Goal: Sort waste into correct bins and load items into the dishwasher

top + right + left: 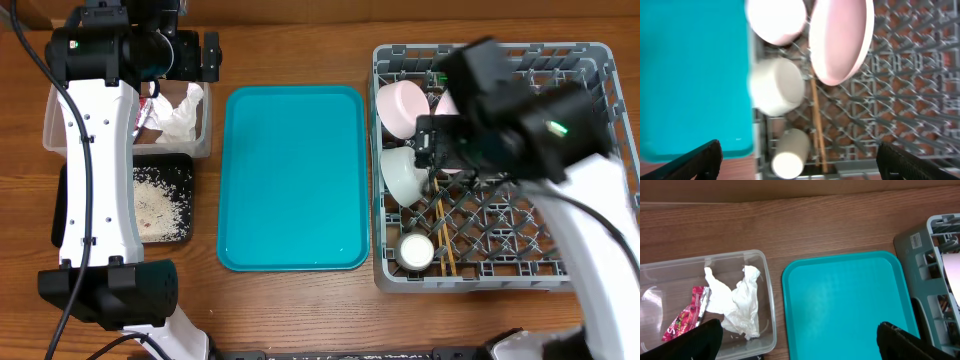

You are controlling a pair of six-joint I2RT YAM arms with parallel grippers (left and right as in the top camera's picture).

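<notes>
Crumpled white napkins and a red snack wrapper lie in the clear tub. Rice scraps lie in the black tray. The grey dish rack holds a round pink dish, a pink bowl, a white bowl, a white cup and wooden chopsticks. My left gripper is open and empty above the tub's right edge. My right gripper is open and empty above the rack's left side.
A large teal tray lies bare between the tub and the rack on the wooden table. The left arm covers much of the tub and black tray in the overhead view. The right arm spans the rack.
</notes>
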